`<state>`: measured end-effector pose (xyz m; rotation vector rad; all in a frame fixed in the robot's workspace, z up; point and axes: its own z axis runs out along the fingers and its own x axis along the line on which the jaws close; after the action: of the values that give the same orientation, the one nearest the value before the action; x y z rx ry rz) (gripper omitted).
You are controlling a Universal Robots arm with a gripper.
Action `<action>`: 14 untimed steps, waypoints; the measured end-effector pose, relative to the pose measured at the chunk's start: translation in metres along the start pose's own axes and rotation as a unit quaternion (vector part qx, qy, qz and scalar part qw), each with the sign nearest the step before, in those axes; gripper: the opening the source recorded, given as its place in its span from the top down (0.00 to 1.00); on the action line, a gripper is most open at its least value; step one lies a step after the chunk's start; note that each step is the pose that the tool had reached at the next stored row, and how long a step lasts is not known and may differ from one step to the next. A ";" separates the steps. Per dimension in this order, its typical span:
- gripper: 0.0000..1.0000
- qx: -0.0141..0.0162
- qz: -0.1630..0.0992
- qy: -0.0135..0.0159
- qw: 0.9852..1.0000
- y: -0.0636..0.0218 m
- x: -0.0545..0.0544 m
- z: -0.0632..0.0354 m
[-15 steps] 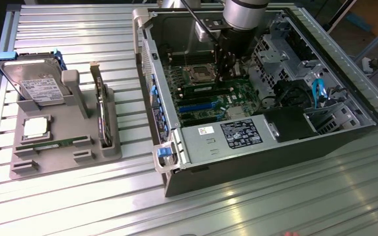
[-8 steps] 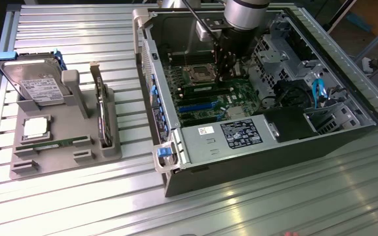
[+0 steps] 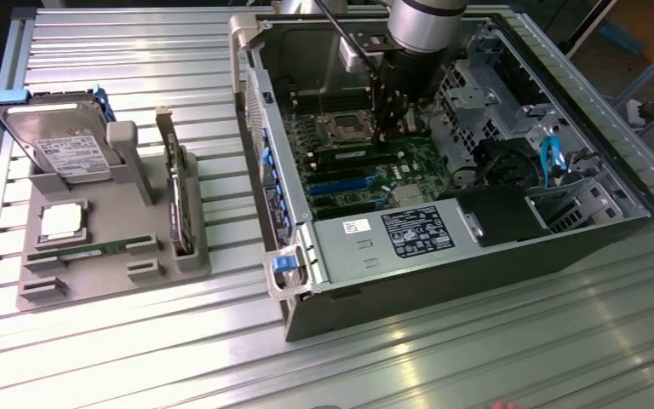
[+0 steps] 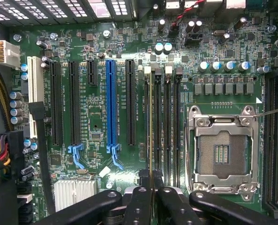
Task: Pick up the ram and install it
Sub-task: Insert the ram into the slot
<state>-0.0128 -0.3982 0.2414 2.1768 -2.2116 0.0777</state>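
- Gripping the ram by its upper edge, the gripper has its two fingers drawn nearly together on the thin board. The board shows edge-on as a pale line running away from the fingertips.
- That line lies along the outermost of the memory slots, the one next to the long black expansion slot. I judge that the stick is held on edge and parallel to the slot so its contact edge can go straight down. Whether it has already entered the slot, I cannot tell.
- In the exterior view the gripper hangs upright inside the open computer case, just beside the processor socket.
- Room is tight across the slot: the expansion slot flanks it on one side and the other three memory slots, all bare, on the other. Beyond those sits the empty processor socket with its metal frame.
- A cluster of capacitors stands near one end of the slot row — a likely snag if the stick slid lengthwise.
- Above the board the way looks open, since the case's side is off.
- A second stick stands on edge in the grey holder on the table, well apart from the case toward the exterior view's left. It shares the holder with a square processor chip, a hard drive and a dark card standing on edge.
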 end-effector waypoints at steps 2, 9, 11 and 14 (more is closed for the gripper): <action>0.88 0.000 0.000 0.000 1.000 0.0000 0.000 0.0000; 0.88 0.000 0.000 0.000 1.000 0.0000 0.000 0.0014; 0.88 0.000 0.000 0.000 1.000 0.0000 0.000 0.0018; 0.88 0.000 0.000 0.000 1.000 0.0000 0.000 0.0020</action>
<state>-0.0128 -0.3982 0.2394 2.1769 -2.2116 0.0778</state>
